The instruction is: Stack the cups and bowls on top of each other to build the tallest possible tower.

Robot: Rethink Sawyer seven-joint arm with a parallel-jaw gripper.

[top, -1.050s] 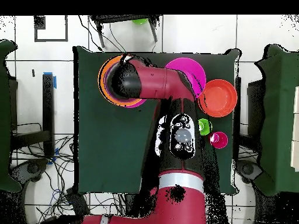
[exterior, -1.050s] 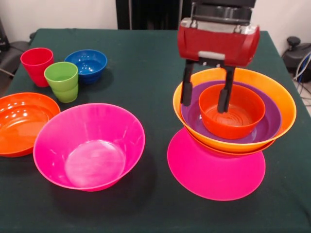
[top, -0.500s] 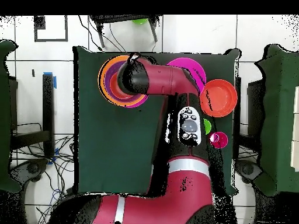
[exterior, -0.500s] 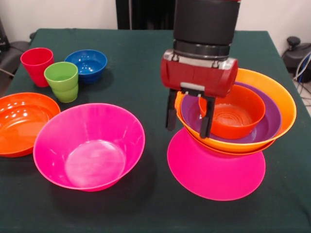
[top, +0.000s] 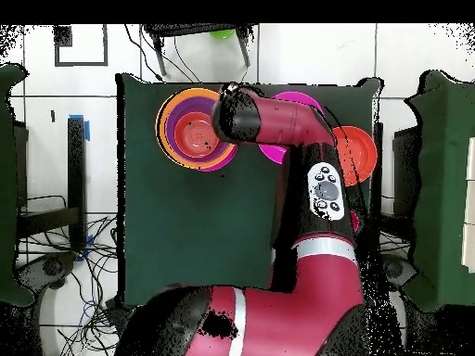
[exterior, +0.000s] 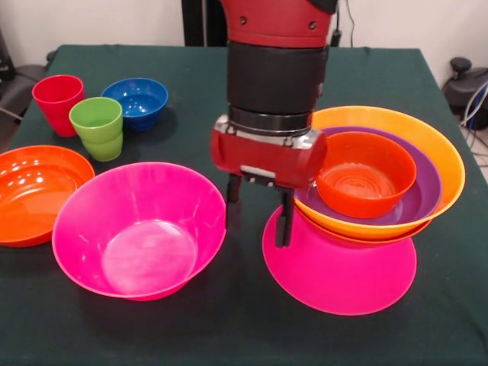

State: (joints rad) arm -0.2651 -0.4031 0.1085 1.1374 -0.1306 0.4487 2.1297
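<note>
Hot pink plastic forms the tower's base, an upturned glossy pink bowl (exterior: 339, 267) whose broad footprint suits it to bearing load; on it sit, nested mouth-up, a large orange bowl (exterior: 442, 152), a medium purple bowl (exterior: 427, 187) and a small red-orange bowl (exterior: 366, 174), each smaller one cradled in the larger so that it cannot slide. The tower (top: 193, 128) stands near one corner of the dark green cloth-covered table (exterior: 229, 84) in the overhead view. The red-and-black gripper (exterior: 258, 207) hangs between the tower and a second large hot pink bowl (exterior: 139, 229), which stands loose and mouth-up; its two black fingers (exterior: 284, 217) are parted with nothing between them, one fingertip over the pink base's rim. Judged from this position, the tower is partly built and the arm is free for another piece. Unstacked pieces lie together beside the loose pink bowl: a shallow red-orange bowl (exterior: 34, 191) at the table edge; a lime green tumbler (exterior: 97, 128) just beside a red tumbler (exterior: 59, 103); a small blue bowl (exterior: 136, 101) near both. No brand, label or legible writing shows on any piece or on the arm.
</note>
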